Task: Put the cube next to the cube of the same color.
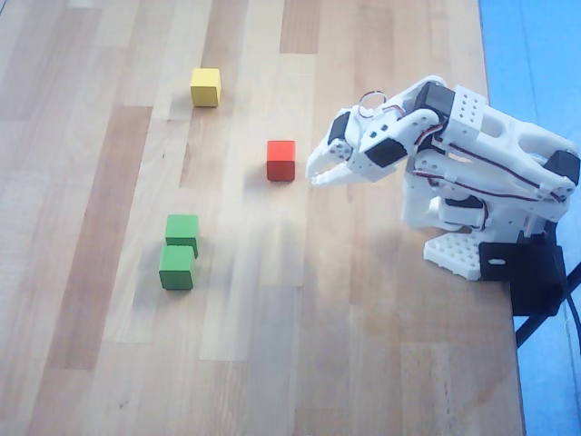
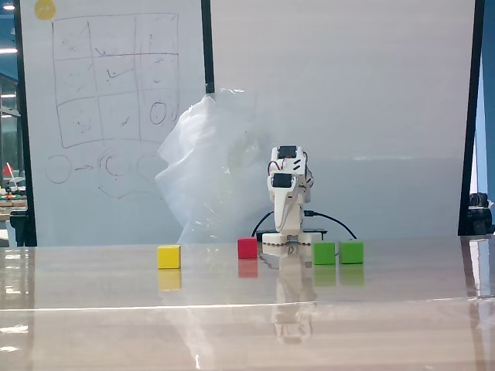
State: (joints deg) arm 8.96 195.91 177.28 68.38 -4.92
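Two green cubes sit close together on the wooden table. The slightly duller cube [image 1: 182, 233] [image 2: 324, 253] lies just above the brighter cube of the same color [image 1: 176, 267] [image 2: 351, 251] in the overhead view. My white gripper [image 1: 314, 177] [image 2: 283, 243] hovers low beside the red cube, far to the right of the green pair in the overhead view. Its fingers are shut with nothing between them.
A red cube [image 1: 280, 160] [image 2: 247, 247] sits just left of the fingertips in the overhead view. A yellow cube [image 1: 205, 87] [image 2: 168, 256] lies further back. The arm's base [image 1: 463, 250] stands at the table's right edge. A whiteboard and a plastic bag [image 2: 209, 166] stand behind the table.
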